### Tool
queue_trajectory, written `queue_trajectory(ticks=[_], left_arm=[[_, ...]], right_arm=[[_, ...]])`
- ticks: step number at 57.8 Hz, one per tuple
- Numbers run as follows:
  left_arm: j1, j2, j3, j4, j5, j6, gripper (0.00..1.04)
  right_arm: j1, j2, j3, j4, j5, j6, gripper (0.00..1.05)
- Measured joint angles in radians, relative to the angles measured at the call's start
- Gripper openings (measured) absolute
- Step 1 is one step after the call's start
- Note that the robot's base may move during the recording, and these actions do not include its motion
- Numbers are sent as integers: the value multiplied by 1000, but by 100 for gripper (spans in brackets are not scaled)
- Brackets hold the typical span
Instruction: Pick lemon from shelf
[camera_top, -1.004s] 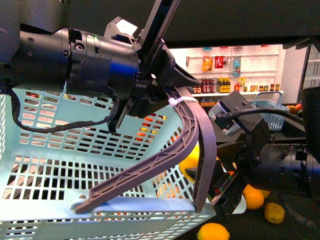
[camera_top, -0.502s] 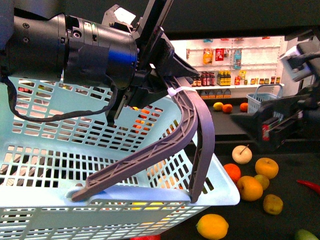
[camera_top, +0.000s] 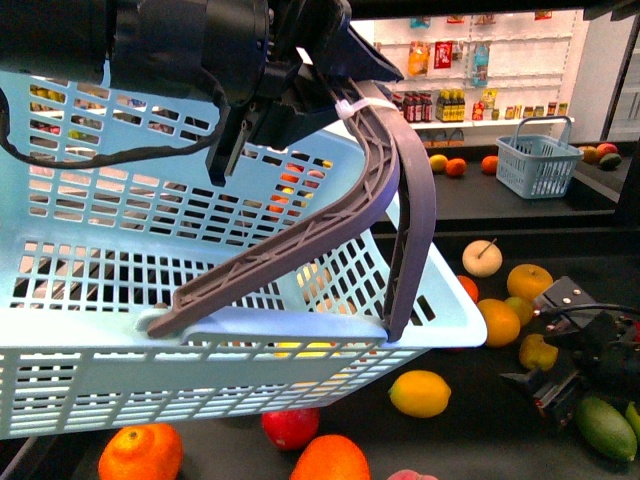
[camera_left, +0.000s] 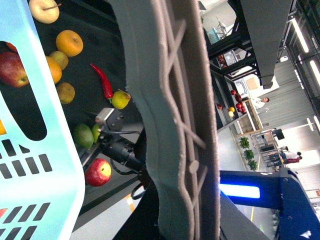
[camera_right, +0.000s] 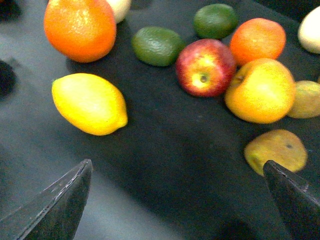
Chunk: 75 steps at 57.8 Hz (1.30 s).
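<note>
Over the black metal shelf (camera_top: 470, 440), my left fingers (camera_top: 365, 60) pinch the grey handle (camera_top: 400, 200) of the pale-blue slotted plastic basket (camera_top: 120, 300) above the glossy yellow oval lemon (camera_right: 90, 103). My 2 right fingers (camera_right: 55, 205) hover spread near the lemon; an off-centre squeeze could roll it away.

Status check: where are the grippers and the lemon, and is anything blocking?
Left gripper shut on basket handle. Right gripper open, empty, low over shelf. Lemon loose on shelf, off to one side of the jaws. Orange close beside it; nothing between.
</note>
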<state>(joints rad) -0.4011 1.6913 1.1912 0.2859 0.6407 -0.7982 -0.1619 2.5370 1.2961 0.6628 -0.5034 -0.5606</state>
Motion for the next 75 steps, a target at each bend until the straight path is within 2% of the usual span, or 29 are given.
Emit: queue_trajectory(ticks=[19, 49, 75], left_arm=[[0, 0, 0, 0, -1, 0, 9], [0, 0, 0, 0, -1, 0, 9], [0, 0, 0, 0, -1, 0, 9]], right_arm=[[118, 204, 230, -48, 9, -85, 102], [161, 356, 467, -134, 25, -62, 102], [194, 489, 677, -238, 89, -18, 102]])
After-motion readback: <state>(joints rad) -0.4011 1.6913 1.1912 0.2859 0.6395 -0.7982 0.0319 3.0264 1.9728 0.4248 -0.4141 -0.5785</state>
